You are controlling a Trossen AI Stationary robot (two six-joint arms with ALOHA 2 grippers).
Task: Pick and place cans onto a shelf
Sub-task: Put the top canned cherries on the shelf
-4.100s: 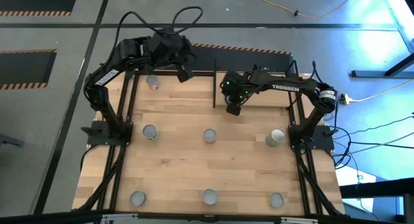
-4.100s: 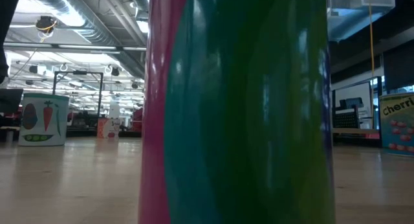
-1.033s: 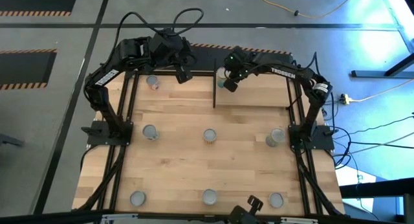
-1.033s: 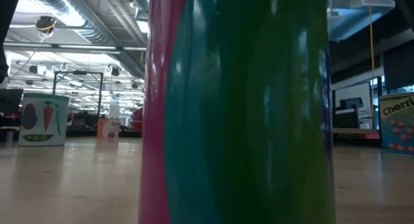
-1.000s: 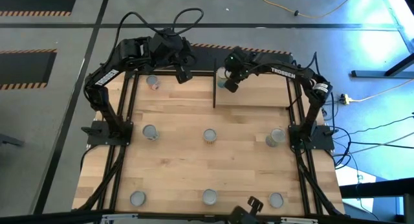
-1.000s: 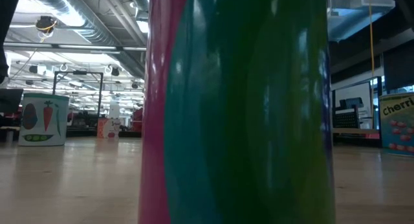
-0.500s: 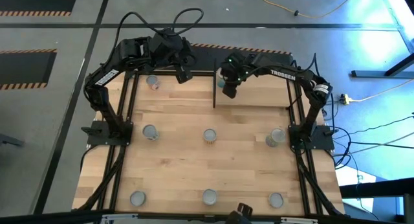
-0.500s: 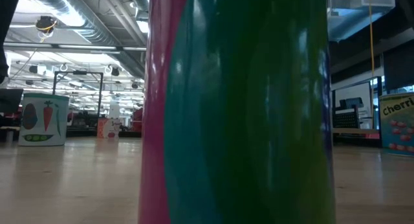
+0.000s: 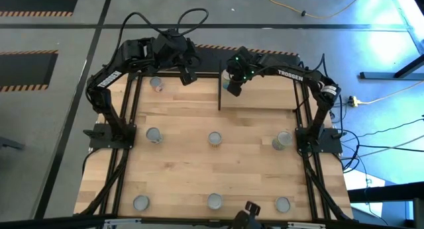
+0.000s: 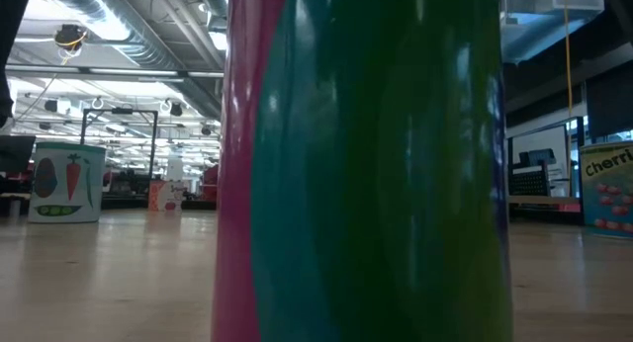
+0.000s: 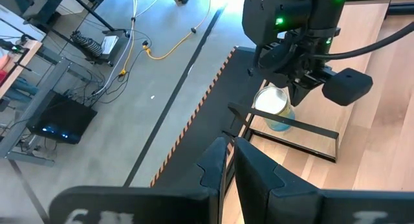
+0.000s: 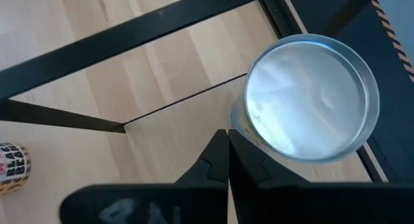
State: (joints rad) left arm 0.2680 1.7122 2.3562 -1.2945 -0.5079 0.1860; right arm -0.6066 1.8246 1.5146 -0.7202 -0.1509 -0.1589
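Observation:
A can (image 12: 307, 98) with a silver top and a blue label (image 11: 275, 123) stands upright on the shelf (image 9: 265, 96), near its far left corner by the black edge panel (image 9: 219, 90). My right gripper (image 12: 227, 143) is shut and points steeply down right beside this can, with nothing between its fingers. My left gripper (image 11: 228, 153) hangs shut in the air over the table's far edge (image 9: 188, 77), left of the shelf, and holds nothing. Several more cans stand on the tabletop. My right gripper has its shut fingertips (image 12: 220, 153) close against the side of the can's rim (image 12: 240, 130), coming from above. I cannot tell whether they touch it. The can stands upright on the shelf.
On the tabletop stand a can at the far left (image 9: 157, 84), three in a middle row (image 9: 154, 135) (image 9: 214, 138) (image 9: 283, 139) and three along the near edge (image 9: 141, 202) (image 9: 214, 201) (image 9: 283, 204). One pink and green can (image 10: 366, 164) fills the low view.
My right gripper has tipped and rolled a little at the wrist while moving to the shelf's far left corner. It has stayed shut. The can on the shelf stands where it was.

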